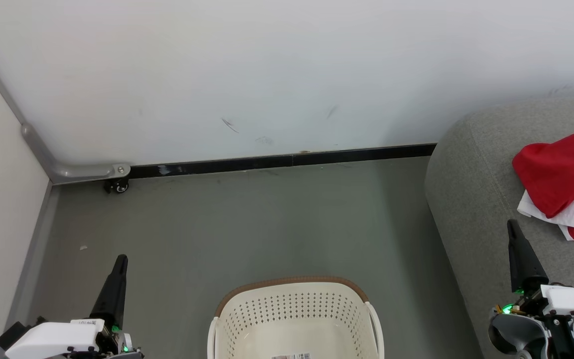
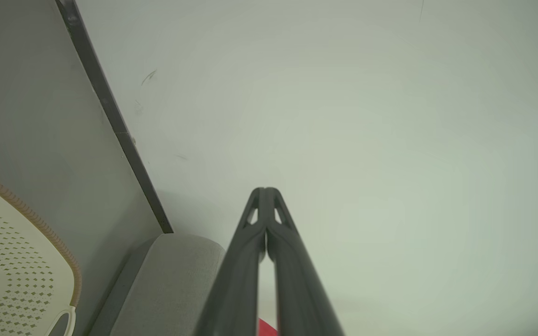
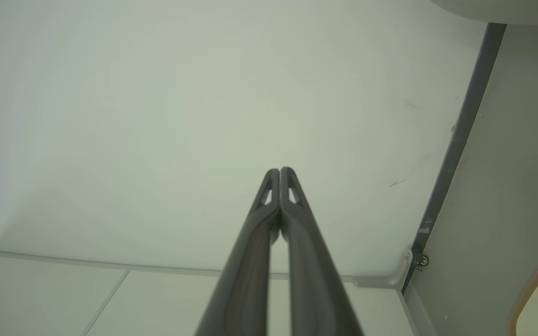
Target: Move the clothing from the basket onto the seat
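With left gripper point(image 1: 120, 260) and right gripper point(image 1: 511, 225) pressed together empty, basket point(image 1: 292, 281) between them seemingly bare, red garments point(image 1: 561, 172) on the seat point(image 1: 471, 199) beside the right, I should hold clear.

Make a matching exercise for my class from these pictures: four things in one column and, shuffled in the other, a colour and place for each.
Column one
1. clothing
2. basket
3. seat
4. skirting board

Column two
a. grey, at the right of the head view
b. black, along the foot of the wall
c. red and white, lying on the seat
d. cream with a brown rim, standing on the floor

Pairs: 1-c, 2-d, 3-a, 4-b
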You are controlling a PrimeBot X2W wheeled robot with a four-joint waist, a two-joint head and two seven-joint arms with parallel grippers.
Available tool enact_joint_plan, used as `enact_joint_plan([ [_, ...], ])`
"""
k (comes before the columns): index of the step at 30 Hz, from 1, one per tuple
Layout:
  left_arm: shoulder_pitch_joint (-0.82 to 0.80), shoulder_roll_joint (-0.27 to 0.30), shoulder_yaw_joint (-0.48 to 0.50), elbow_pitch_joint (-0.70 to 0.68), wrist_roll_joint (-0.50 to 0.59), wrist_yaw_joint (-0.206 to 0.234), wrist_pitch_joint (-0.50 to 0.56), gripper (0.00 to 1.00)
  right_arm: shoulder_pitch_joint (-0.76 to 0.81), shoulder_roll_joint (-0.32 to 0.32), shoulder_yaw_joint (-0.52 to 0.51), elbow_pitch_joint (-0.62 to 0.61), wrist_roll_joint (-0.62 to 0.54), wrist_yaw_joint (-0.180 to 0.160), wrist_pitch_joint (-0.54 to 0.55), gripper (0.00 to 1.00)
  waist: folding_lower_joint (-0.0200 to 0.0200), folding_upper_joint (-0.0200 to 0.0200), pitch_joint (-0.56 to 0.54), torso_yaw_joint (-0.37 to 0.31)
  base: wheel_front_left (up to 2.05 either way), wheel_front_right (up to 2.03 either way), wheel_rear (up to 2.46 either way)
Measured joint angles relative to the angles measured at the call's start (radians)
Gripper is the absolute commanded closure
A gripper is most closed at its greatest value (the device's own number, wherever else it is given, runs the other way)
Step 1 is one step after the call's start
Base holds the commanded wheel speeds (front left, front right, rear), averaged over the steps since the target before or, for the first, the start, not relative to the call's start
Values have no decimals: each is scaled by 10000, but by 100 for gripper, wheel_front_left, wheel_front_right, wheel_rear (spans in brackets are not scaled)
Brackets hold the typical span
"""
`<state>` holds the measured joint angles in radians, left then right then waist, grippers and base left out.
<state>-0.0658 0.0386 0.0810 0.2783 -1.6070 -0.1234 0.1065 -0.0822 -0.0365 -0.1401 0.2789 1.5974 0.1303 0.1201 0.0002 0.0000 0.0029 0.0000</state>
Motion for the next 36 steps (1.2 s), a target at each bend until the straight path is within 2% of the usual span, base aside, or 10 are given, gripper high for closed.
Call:
enact_joint_plan([
  [36,0,0,0,-6,0,0,0,100,0,0,4,-2,0,0,0,100,-1,0,0,0,0,0,0],
])
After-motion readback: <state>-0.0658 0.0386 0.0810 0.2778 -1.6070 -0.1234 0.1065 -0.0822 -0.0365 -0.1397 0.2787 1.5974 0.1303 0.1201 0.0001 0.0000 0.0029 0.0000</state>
